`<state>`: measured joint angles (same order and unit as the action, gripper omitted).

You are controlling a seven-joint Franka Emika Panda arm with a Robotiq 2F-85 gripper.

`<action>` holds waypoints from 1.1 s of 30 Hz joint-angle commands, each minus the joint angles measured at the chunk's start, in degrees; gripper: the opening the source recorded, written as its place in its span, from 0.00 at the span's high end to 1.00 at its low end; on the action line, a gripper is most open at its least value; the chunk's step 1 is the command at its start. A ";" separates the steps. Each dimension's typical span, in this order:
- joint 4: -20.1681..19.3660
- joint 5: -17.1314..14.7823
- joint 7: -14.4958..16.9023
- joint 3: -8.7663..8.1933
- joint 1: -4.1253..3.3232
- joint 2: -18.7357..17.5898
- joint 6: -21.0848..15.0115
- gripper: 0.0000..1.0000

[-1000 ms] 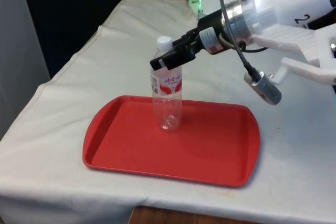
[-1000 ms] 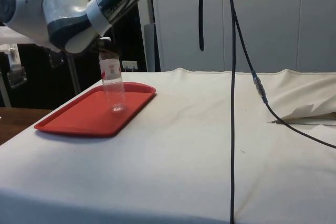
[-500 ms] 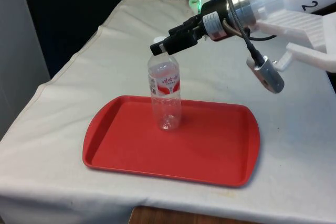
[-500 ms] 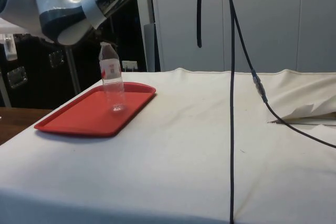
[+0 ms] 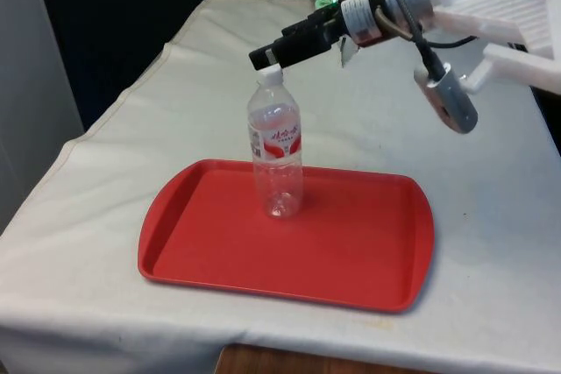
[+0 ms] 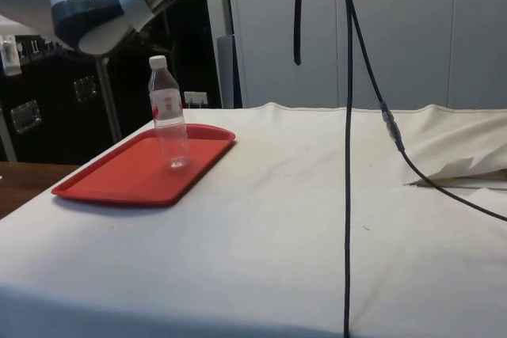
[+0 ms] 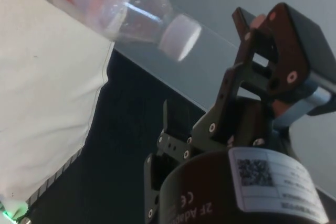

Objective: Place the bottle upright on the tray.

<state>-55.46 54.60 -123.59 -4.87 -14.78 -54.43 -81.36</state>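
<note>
Bottle (image 5: pixel 277 151): clear, white-capped, upright on red tray (image 5: pixel 368 260), toward its far edge. Gripper (image 5: pixel 266 57): fingers spread, empty, just above the cap, not touching. Placement apparently complete; only withdrawal from over the surface (image 5: pixel 131 155) left.

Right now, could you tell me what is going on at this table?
The robot arm has set a clear plastic bottle upright on the red tray, which lies on the white cloth. The gripper is open and holds nothing; it hangs just above the bottle's white cap. The placing looks done.
</note>
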 commanded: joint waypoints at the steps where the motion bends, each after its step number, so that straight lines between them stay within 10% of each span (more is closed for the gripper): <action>1: 0.00 -0.29 0.11 0.23 0.06 0.52 -0.11 0.00; 33: -3.84 -4.58 -2.35 2.18 1.38 6.02 -0.40 0.00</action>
<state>-57.93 50.53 -125.19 -3.15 -13.52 -49.56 -80.84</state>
